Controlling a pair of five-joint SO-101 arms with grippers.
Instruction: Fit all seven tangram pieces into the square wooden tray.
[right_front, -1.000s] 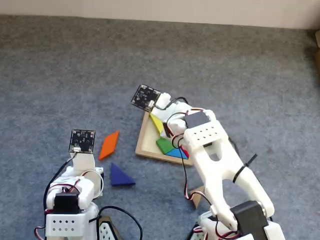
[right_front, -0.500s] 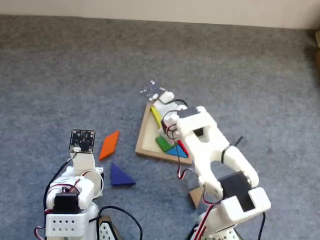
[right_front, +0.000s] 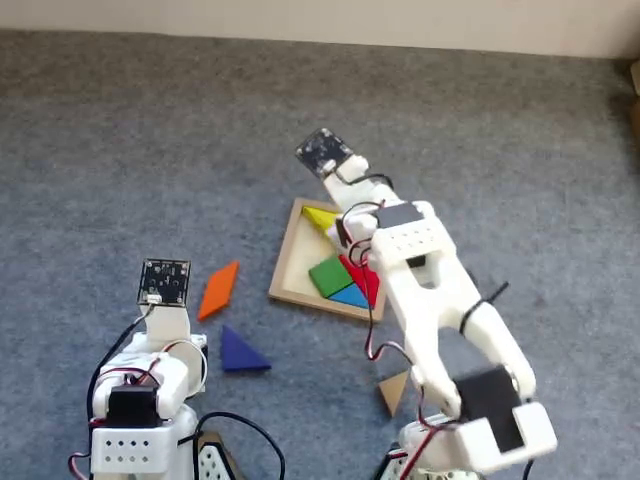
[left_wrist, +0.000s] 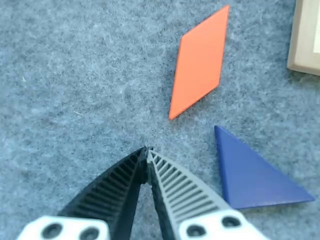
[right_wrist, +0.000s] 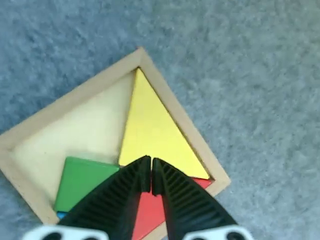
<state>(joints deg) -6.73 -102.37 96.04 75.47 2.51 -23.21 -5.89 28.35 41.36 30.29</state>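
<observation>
Right arm just swung out toward the far corner of the tray (right_front: 281, 262), and the yellow triangle (right_wrist: 155, 130) now lies flat there, next to the green piece (right_front: 328, 275), red piece (right_front: 364, 278) and light blue piece (right_front: 350, 296). So 4 in. Right fingers (right_wrist: 150, 162) hover over it, closed on nothing. Left fingers (left_wrist: 146, 152) are closed and empty too, near the orange parallelogram (left_wrist: 200, 60) and dark blue triangle (left_wrist: 250, 175) on the carpet.

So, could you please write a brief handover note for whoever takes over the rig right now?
Left gripper: shut, empty, over the carpet beside the orange parallelogram and dark blue triangle.
Right gripper: shut, empty, over the tray, above the yellow triangle.
Done: yellow triangle, green piece, red piece and light blue piece lie in the tray.
To do: orange parallelogram, dark blue triangle and the tan triangle by the right arm's base, all on the carpet.
</observation>
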